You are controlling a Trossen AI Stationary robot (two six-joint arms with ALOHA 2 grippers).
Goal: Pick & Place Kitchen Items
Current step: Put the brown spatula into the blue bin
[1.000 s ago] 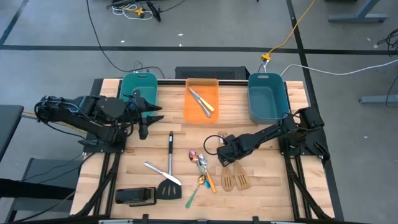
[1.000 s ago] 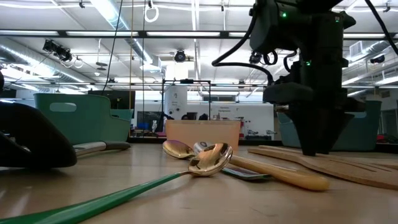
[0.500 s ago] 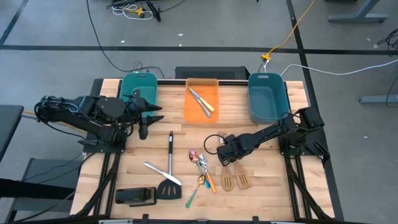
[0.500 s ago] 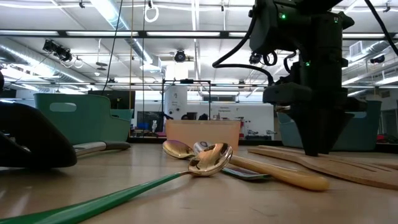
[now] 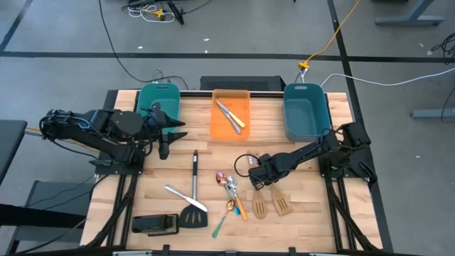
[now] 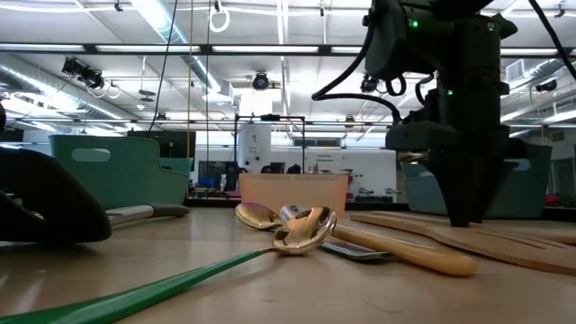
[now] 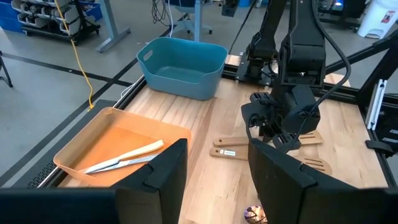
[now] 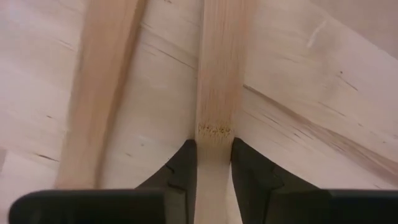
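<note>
Two slotted light-wood spatulas (image 5: 271, 206) lie side by side on the table's near right. My right gripper (image 5: 259, 178) points down over their handle ends, shut on the handle of the right-hand one (image 8: 217, 74); the other handle (image 8: 99, 93) lies beside it. Spoons (image 5: 231, 192), a green-handled spoon (image 5: 220, 222), a black spatula (image 5: 193, 193) and a silver knife (image 5: 181, 195) lie flat near the middle. My left gripper (image 5: 165, 139) hangs open above the far left, holding nothing. My right gripper pinches the wooden spatula's handle (image 8: 216, 134) between its two fingers (image 8: 186, 165), one on each long edge. The fingers come from above, pointing down, and lie across the handle. The spatula lies flat on the table.
An orange bin (image 5: 245, 124) with two utensils in it stands at the far middle, between two teal bins (image 5: 158, 99) (image 5: 306, 114). A flat black block (image 5: 155, 225) sits at the near left. Bare wood lies between the bins and the utensils.
The blade of the right-hand wooden spatula has swung a little toward the table's right edge, away from the other spatula, while its handle end has stayed under my right gripper.
</note>
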